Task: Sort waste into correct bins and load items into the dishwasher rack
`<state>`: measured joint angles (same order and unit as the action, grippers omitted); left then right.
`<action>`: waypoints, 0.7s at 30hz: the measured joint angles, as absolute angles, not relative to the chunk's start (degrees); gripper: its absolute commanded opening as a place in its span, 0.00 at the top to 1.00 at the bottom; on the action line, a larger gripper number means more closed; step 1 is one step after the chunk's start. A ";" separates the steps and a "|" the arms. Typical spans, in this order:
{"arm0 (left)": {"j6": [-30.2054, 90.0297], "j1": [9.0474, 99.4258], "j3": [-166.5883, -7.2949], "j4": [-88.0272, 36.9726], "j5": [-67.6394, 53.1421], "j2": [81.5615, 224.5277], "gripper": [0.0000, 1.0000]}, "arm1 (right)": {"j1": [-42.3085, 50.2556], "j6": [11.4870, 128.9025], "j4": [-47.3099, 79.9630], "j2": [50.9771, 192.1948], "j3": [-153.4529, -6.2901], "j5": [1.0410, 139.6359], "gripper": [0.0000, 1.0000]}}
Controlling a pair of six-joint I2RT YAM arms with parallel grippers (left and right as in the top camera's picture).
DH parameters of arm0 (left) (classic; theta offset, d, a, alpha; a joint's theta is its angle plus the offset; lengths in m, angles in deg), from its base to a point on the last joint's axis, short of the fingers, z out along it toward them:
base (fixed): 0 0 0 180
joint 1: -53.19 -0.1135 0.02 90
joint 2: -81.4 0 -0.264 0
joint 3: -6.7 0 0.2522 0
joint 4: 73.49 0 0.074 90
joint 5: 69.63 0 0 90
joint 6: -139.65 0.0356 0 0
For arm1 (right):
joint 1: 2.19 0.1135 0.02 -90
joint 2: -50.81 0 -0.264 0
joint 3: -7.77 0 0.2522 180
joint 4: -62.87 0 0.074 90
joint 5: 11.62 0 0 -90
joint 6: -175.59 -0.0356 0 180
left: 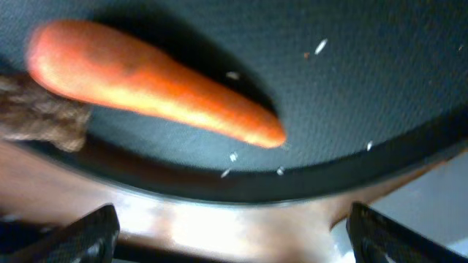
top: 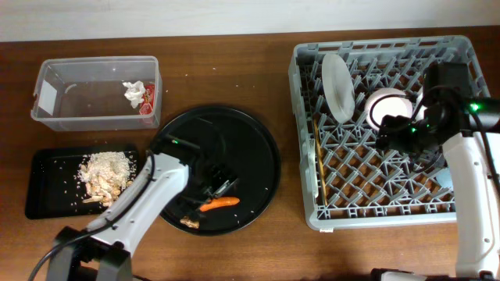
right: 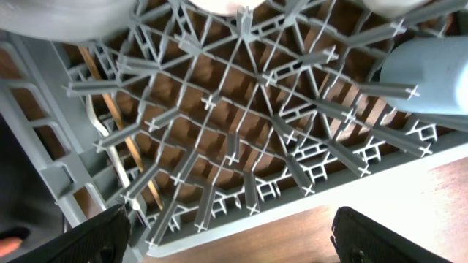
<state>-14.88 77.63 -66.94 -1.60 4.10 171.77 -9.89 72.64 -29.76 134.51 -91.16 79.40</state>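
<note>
Overhead: left gripper (top: 219, 190) hangs over the round black tray (top: 250, 148), just beside the carrot (top: 219, 204). Right gripper (top: 394, 133) is above the dishwasher rack (top: 375, 219).

Left wrist: fingers (left: 88, 234) spread wide, nothing held, carrot lying on the tray just ahead.

Right wrist: fingers (right: 95, 234) apart, empty, over the rack's pegs, with the light-blue cup (right: 431, 80) at the right.
</note>
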 measured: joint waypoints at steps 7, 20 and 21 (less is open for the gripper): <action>-26.34 80.15 -57.15 -14.11 8.40 171.77 0.04 | -9.89 72.71 -29.69 134.51 -90.83 78.87 0.09; -26.47 79.91 -55.36 -19.18 20.42 174.43 0.90 | -9.89 72.77 -29.78 134.51 -90.83 78.70 0.09; -22.45 78.33 -55.90 -19.11 21.12 174.56 0.91 | -9.89 72.77 -29.78 134.51 -90.83 78.70 0.09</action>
